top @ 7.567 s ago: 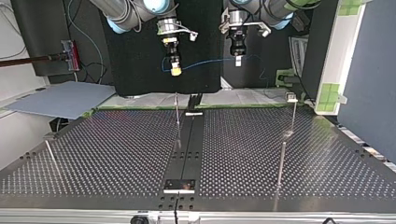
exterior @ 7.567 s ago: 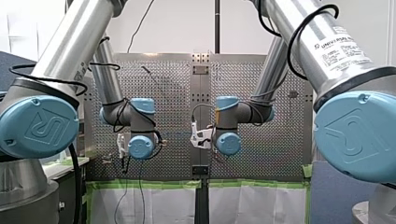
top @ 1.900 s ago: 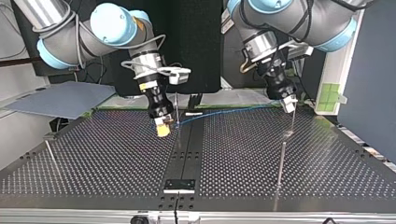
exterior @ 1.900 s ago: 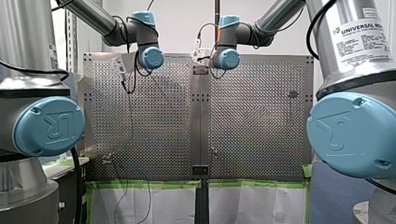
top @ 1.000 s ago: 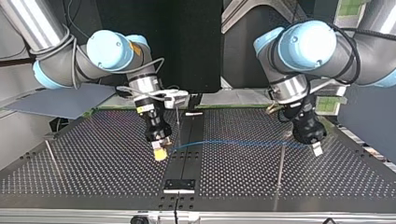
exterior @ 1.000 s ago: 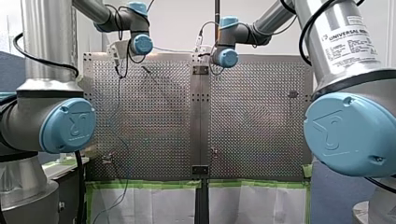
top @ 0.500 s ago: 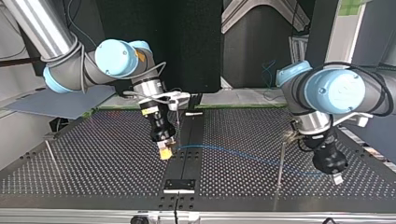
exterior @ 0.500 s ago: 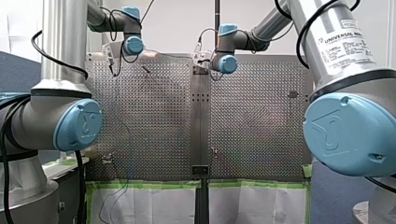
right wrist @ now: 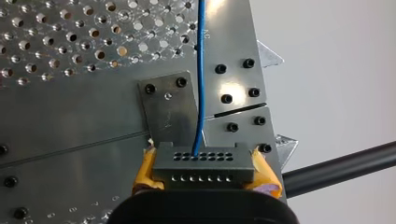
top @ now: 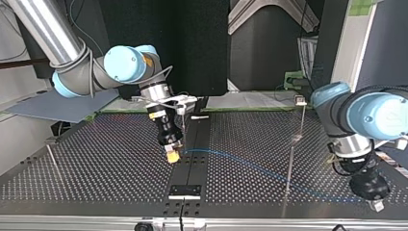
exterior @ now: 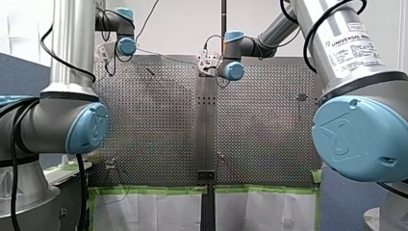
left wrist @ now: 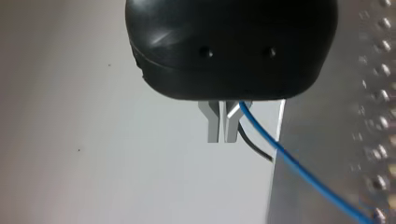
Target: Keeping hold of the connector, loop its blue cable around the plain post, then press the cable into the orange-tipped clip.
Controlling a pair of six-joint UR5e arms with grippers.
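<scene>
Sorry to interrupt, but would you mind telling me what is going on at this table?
A blue cable is held stretched over the perforated table. My right gripper has its yellow-padded jaws shut on the grey connector at the cable's end, near the table's centre strip. My left gripper pinches the cable further along, high up by the table's edge at the top view's right. The cable passes a thin post; no loop around it shows yet.

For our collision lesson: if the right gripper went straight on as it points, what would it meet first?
Most likely the small bolted plate on the table, straight ahead of the right gripper and its connector; how near is unclear.
</scene>
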